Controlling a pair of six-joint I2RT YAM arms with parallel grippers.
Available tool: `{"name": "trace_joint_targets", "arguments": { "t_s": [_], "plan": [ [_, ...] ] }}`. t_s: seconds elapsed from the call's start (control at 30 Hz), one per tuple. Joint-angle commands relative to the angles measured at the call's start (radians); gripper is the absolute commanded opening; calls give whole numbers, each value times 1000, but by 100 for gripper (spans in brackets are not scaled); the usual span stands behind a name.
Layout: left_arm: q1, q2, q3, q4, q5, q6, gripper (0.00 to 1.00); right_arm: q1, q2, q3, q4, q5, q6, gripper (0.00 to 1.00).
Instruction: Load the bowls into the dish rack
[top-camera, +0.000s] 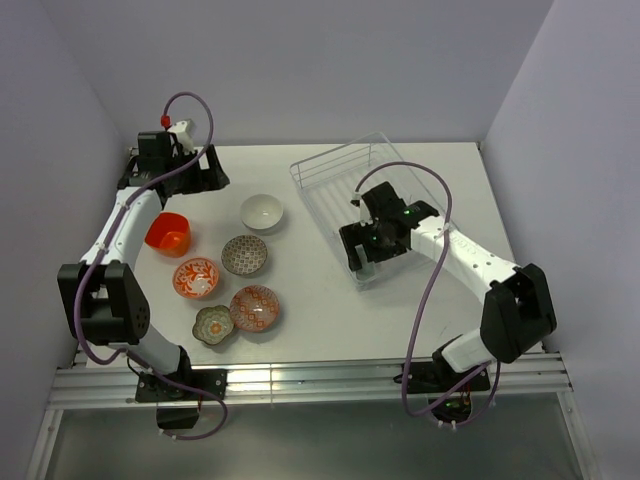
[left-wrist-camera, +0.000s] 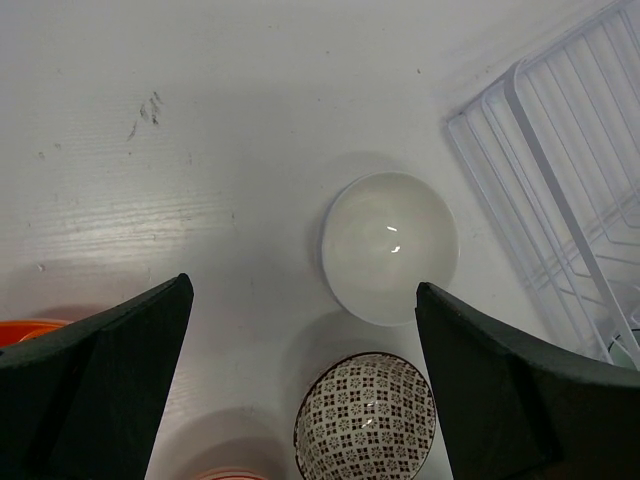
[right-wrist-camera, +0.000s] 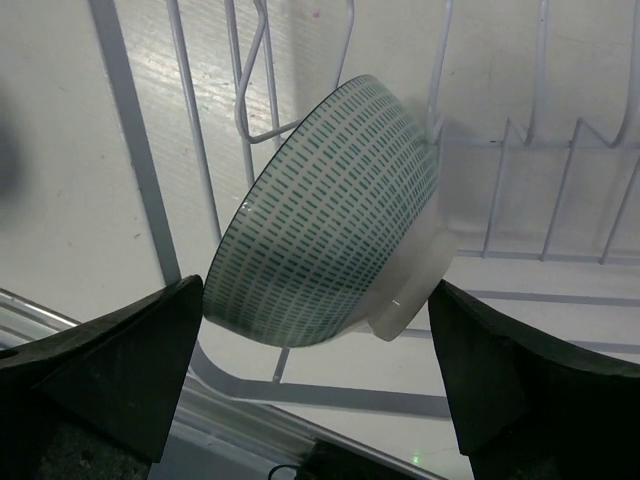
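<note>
The clear dish rack (top-camera: 322, 166) stands at the back right. A pale teal bowl (right-wrist-camera: 330, 250) leans on its side among the rack's prongs (right-wrist-camera: 255, 100). My right gripper (right-wrist-camera: 316, 290) is open, hovering with a finger on each side of it, not touching; in the top view it (top-camera: 372, 245) hides the bowl. On the table lie the white bowl (top-camera: 262, 212), grey-patterned bowl (top-camera: 244, 254), orange-red bowl (top-camera: 168, 233), orange-white patterned bowl (top-camera: 196, 278), red-pink patterned bowl (top-camera: 254, 308) and olive flower bowl (top-camera: 213, 325). My left gripper (top-camera: 205, 172) is open and empty, above the table behind the white bowl (left-wrist-camera: 390, 245).
The walls close in at the back and both sides. The rack's corner (left-wrist-camera: 560, 180) shows at the right of the left wrist view, close to the white bowl. The grey-patterned bowl (left-wrist-camera: 365, 425) sits just in front of the white one.
</note>
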Motion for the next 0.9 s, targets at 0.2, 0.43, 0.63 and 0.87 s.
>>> {"name": "trace_joint_targets", "arguments": {
  "t_s": [0.2,0.43,0.63,0.87],
  "plan": [
    [40,-157,-2,-82,193,171,99,-65,-144,118,15,-23,-74,100],
    [68,-293,-91,-305,477,553,91,-157,-210,210,119,6,-121,100],
    [44,-303,-186,-589,512,931,84,-215,-262,186,254,-31,-152,100],
    [-33,-261,-297,-362,401,807,79,-242,-230,227,219,-87,-137,100]
  ]
}}
